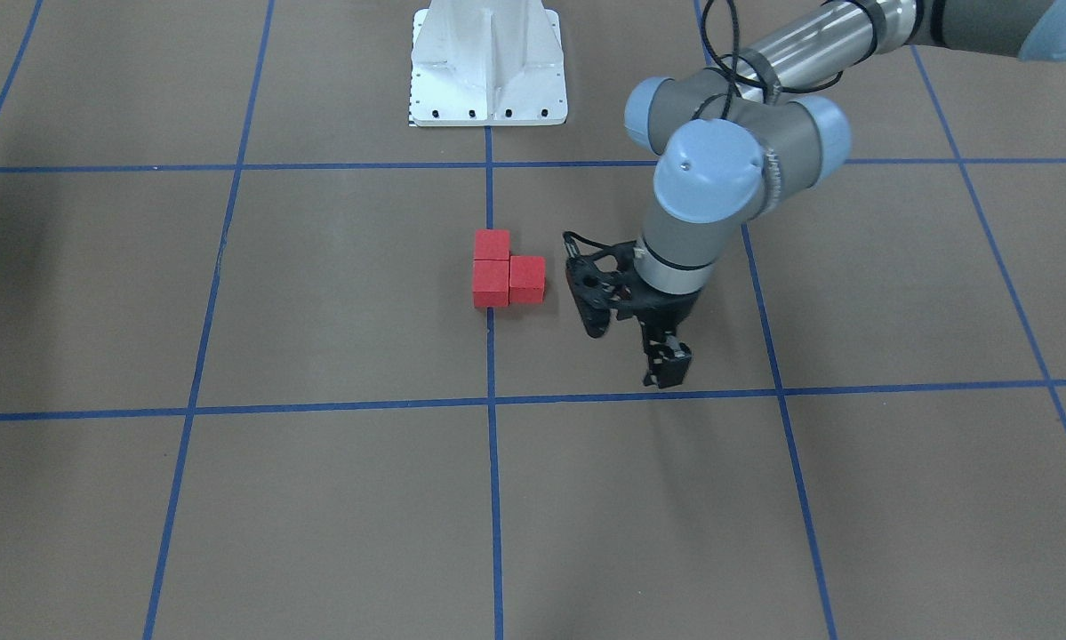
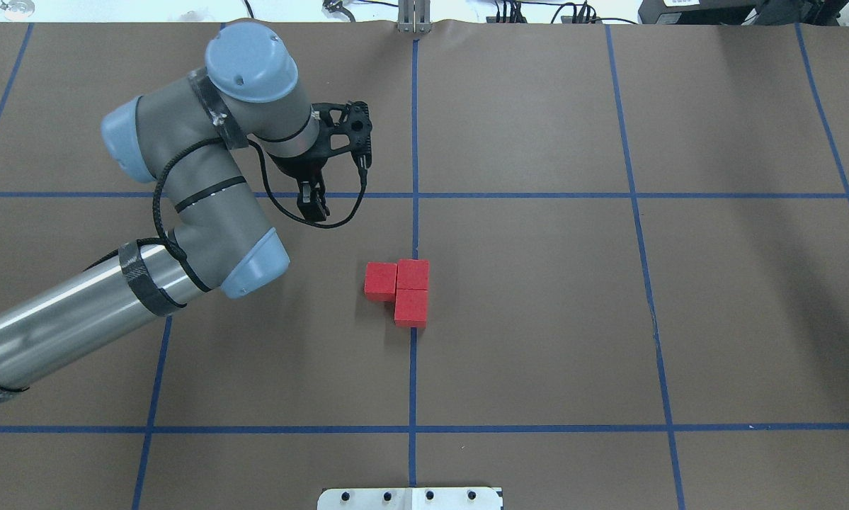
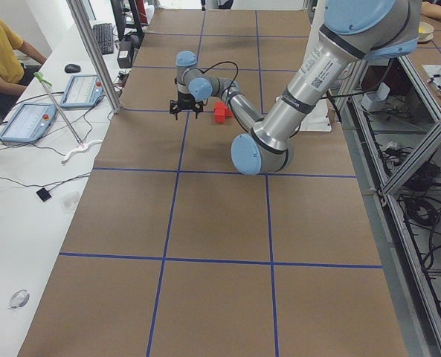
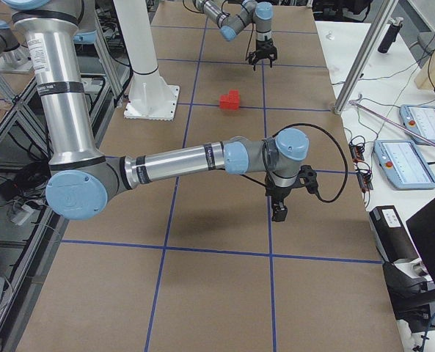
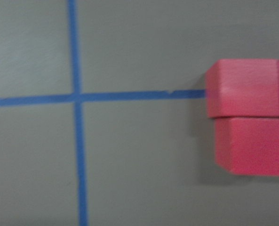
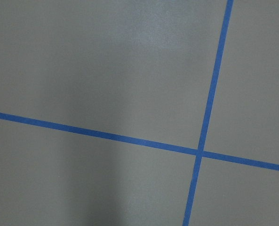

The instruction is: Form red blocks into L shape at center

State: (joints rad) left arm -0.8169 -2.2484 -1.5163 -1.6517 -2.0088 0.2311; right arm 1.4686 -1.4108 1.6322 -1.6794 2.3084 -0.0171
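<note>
Three red blocks lie touching in an L on a blue line between grid crossings: one (image 1: 492, 244), one (image 1: 490, 280) and one (image 1: 527, 277). In the overhead view they show as a corner block (image 2: 413, 273), one to its left (image 2: 380, 279) and one below it (image 2: 411, 307). My left gripper (image 1: 664, 357) hangs empty just off the blocks, beside a blue line, its fingers apart; it also shows in the overhead view (image 2: 313, 202). The left wrist view shows two block faces (image 5: 247, 87) at its right edge. My right gripper (image 4: 279, 213) shows only in the exterior right view; I cannot tell whether it is open or closed.
The white robot base plate (image 1: 488, 67) stands behind the blocks. Blue tape lines (image 2: 414, 368) divide the brown table. Operators' tablets (image 3: 27, 123) and cables lie on the white side table beyond the far edge.
</note>
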